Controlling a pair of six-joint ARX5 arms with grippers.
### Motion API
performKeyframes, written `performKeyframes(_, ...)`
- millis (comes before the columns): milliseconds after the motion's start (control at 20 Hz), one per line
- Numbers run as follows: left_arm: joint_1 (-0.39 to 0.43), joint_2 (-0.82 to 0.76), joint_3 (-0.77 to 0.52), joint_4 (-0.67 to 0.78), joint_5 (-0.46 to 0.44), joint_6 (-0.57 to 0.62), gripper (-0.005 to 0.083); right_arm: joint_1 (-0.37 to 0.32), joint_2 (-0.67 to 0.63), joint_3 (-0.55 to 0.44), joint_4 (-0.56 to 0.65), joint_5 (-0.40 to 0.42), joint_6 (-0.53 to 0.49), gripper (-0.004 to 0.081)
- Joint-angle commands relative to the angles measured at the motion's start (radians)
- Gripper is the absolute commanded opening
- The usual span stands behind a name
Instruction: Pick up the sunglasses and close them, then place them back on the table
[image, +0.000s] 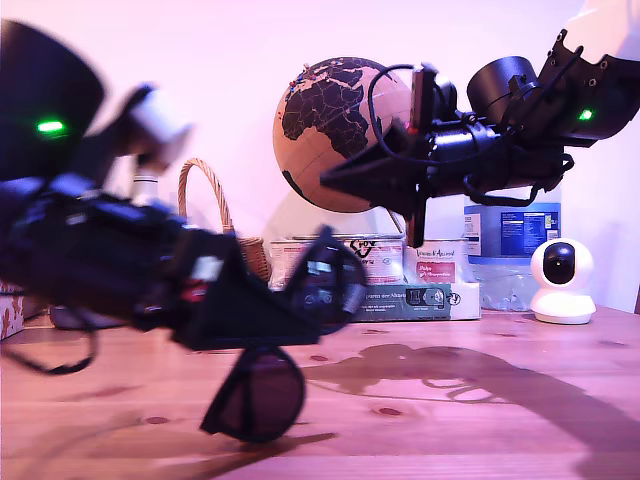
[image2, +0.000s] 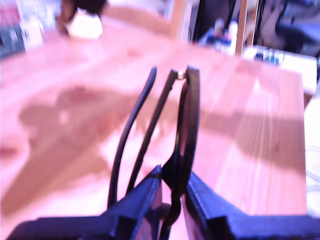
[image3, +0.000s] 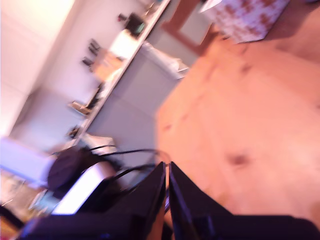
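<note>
The black sunglasses (image: 262, 393) hang low over the wooden table (image: 480, 420), one dark lens down and the other (image: 330, 278) up. My first gripper (image: 300, 312), reaching in from the exterior view's left, is shut on their frame between the lenses. In the first wrist view the sunglasses (image2: 189, 120) show edge-on in my first gripper (image2: 172, 181), with both thin arms lying close beside the frame. My second gripper (image: 332, 180) is raised at the exterior view's upper right, in front of the globe. In its own view my second gripper (image3: 167, 167) is shut on nothing.
Along the table's back stand a cork globe (image: 330, 120), a wicker basket (image: 215, 215), flat boxes (image: 420, 285), a large water bottle (image: 510, 245) and a small white camera (image: 562, 280). The arms' shadow (image: 440, 375) falls on the wood.
</note>
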Motion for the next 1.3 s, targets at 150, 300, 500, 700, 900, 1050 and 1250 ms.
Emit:
performKeyframes(150,-0.06,-0.023,0.166,-0.383,-0.067,0.113,-0.0019,0.002,-0.164,0.007,-0.306,0.225,-0.268,-0.0012)
performKeyframes(300,-0.072,-0.023,0.279,-0.61,-0.128,0.136,-0.0019,0.002,-0.288,0.007,-0.594,0.451,-0.481,-0.0012)
performKeyframes(500,-0.07,-0.023,0.438,-0.845,-0.139,0.098,-0.0019,0.039,-0.457,0.007,-0.83,0.715,-0.601,-0.0012)
performKeyframes(700,-0.03,-0.017,0.525,-0.975,-0.103,-0.096,-0.0019,0.101,-0.647,0.007,-0.933,0.891,-0.599,-0.0012)
performKeyframes(900,0.062,0.022,0.551,-1.023,0.007,-0.322,-0.0019,0.213,-0.838,0.007,-1.071,1.023,-0.6,-0.0012)
performKeyframes(1050,0.114,0.092,0.568,-1.01,0.082,-0.418,-0.0019,0.282,-0.966,0.007,-1.16,1.101,-0.598,-0.0012)
performKeyframes(1250,0.122,0.179,0.578,-0.916,0.163,-0.505,-0.0019,0.322,-1.058,0.007,-1.232,1.167,-0.599,-0.0012)
